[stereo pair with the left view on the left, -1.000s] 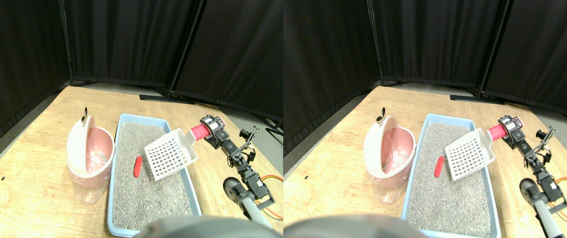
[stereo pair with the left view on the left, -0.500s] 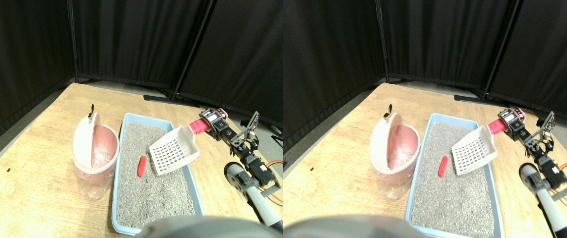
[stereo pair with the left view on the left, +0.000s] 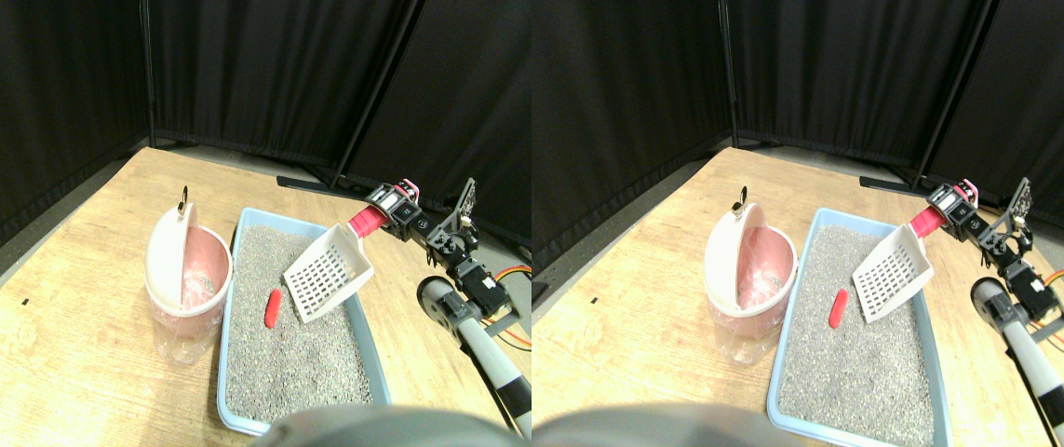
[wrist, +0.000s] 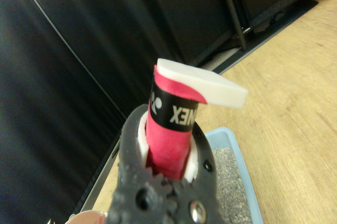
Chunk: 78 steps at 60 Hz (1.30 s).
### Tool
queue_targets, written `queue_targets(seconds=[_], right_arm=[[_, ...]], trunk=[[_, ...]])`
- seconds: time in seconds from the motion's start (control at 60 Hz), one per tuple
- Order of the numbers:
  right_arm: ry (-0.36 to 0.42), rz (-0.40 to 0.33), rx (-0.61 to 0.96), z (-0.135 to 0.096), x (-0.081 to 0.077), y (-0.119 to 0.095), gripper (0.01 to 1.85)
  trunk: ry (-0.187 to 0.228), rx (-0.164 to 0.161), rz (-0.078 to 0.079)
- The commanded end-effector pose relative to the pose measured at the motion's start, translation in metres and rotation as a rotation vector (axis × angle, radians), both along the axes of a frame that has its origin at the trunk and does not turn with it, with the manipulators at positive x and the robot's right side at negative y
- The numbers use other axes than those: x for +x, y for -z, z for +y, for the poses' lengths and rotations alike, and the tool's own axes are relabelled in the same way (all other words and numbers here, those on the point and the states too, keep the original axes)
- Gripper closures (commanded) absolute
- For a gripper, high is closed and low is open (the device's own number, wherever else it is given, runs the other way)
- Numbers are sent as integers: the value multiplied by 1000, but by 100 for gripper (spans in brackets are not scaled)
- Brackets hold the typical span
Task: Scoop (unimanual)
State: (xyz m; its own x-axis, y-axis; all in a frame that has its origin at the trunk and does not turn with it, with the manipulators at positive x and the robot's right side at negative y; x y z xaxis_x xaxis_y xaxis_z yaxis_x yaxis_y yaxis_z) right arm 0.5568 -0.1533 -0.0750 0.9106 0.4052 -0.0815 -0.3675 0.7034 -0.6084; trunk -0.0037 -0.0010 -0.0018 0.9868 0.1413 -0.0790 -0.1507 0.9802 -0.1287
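One light, stiff plastic scoop (stereo pair with the left view on the left: 329, 273), gripped at its red-wrapped handle (stereo pair with the left view on the left: 367, 222) by tool (stereo pair with the left view on the left: 383, 209); hovering right of red piece (stereo pair with the left view on the left: 272, 308) on loose litter.

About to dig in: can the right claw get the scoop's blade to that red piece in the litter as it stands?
Probably yes. The right claw grips the scoop by its red handle, blade tilted down over the litter tray; the red piece lies uncovered just beside it, with only open litter between.
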Motion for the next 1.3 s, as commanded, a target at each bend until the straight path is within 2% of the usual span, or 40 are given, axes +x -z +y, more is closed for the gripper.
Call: queue_targets(seconds=[0.017, 0.083, 0.1, 0.283, 0.417, 0.533, 0.6, 0.65, 0.7, 0.767, 0.817, 0.85, 0.933, 1.017, 1.067, 1.133, 1.3], right_arm=[[-12, -45, -6, 4, 4, -5, 181], [-24, -49, -21, 5, 4, -2, 181], [-60, -56, -23, 5, 4, -1, 181], [-93, -65, -28, 8, 2, 11, 181], [-73, -28, -61, 13, -6, 23, 181], [-88, 0, -46, 16, -10, 34, 181], [-151, -6, -30, 19, -12, 42, 181], [-165, -7, -50, 22, -13, 45, 181], [-226, 25, -46, 28, -20, 52, 181], [-251, 54, -58, 36, -26, 60, 181], [-262, 126, -71, 48, -37, 75, 181], [-301, 140, -42, 53, -39, 84, 181], [-336, 152, -12, 65, -42, 96, 181], [-335, 176, 28, 70, -42, 95, 181], [-356, 166, 49, 71, -40, 96, 181], [-314, 198, 57, 73, -40, 95, 181], [-314, 203, 92, 74, -40, 94, 181]], trunk=[[-16, -13, 24], [-14, -13, 26], [-14, -13, 27], [-13, -15, 30], [-11, -15, 35], [-11, -15, 41], [-12, -17, 43], [-10, -18, 47], [-9, -20, 51], [-13, -27, 57], [-22, -31, 62], [-26, -34, 64], [-34, -42, 65], [-41, -49, 68], [-44, -51, 69], [-45, -53, 71], [-41, -53, 70]])
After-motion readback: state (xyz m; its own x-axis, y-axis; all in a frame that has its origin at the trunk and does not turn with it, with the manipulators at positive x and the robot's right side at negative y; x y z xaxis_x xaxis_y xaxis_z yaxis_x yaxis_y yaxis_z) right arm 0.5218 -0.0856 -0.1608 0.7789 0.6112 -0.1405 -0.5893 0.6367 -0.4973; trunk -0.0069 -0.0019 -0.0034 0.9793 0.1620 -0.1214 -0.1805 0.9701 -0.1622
